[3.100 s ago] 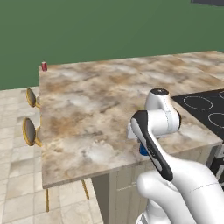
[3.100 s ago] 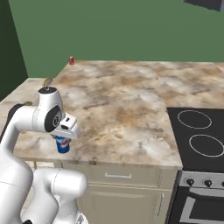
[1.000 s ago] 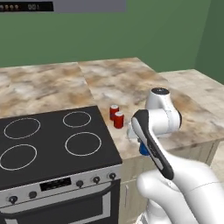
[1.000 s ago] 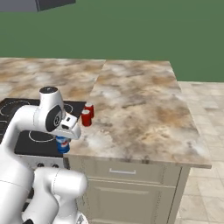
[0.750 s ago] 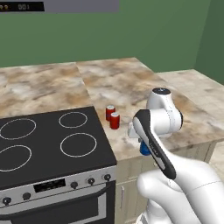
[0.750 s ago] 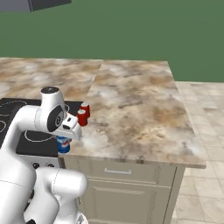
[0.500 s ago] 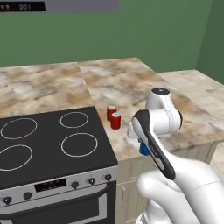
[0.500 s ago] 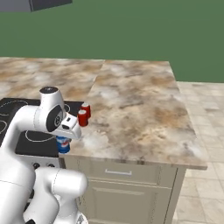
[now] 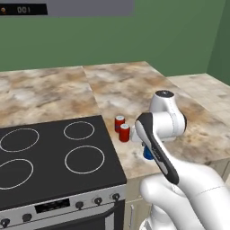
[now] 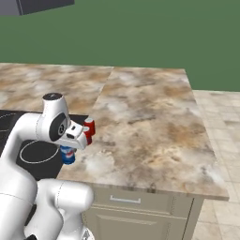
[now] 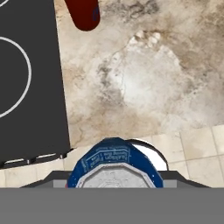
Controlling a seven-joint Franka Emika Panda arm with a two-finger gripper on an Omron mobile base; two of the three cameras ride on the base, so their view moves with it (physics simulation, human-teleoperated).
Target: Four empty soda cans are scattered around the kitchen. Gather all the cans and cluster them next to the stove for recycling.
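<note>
Beside the stove (image 9: 54, 157), right edge: two red soda cans (image 9: 124, 132) upright on the marble desk (image 9: 134, 94). Hand (image 11: 116, 175) grasping a blue-labelled can (image 11: 114, 164), above desk edge. Advice: lower it upright just beside the pair, avoiding toppling them.

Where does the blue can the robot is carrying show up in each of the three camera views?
Left base view: the blue cylindrical can peeks out beside the white arm, right of centre, near the counter's front edge.
Right base view: left of centre, under the hand.
Hand view: bottom centre, silver top toward the camera, held in the pincer.
Shared landmark: the black glass cooktop with white rings, just beside the can.
</note>
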